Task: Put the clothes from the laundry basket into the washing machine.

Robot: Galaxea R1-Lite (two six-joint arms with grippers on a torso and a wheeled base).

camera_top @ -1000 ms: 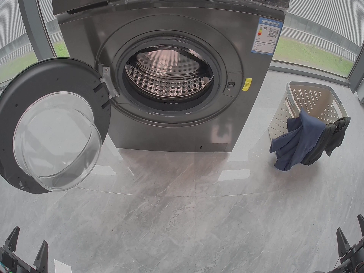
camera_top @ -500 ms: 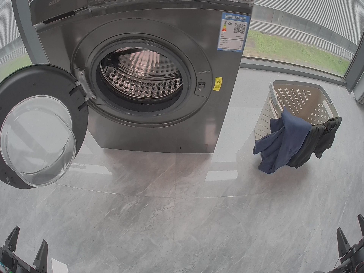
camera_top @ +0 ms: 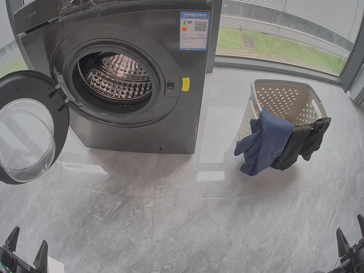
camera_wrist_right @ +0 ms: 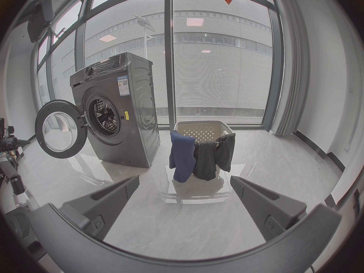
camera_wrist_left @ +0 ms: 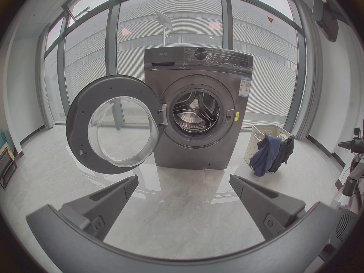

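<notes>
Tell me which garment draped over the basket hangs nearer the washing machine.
The blue garment: it hangs over the laundry basket rim on the side toward the washing machine, with the black clothes beside it, farther away.

washing machine (camera_top: pixel 113 76) on the left, door (camera_top: pixel 28 127) swung left, laundry basket (camera_top: pixel 288 99) to its right, clothes (camera_top: pixel 276 141) over basket's near rim

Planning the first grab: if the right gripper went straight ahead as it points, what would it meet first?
Probably the blue garment hung over the basket rim; open floor before it, depth unclear.
</notes>
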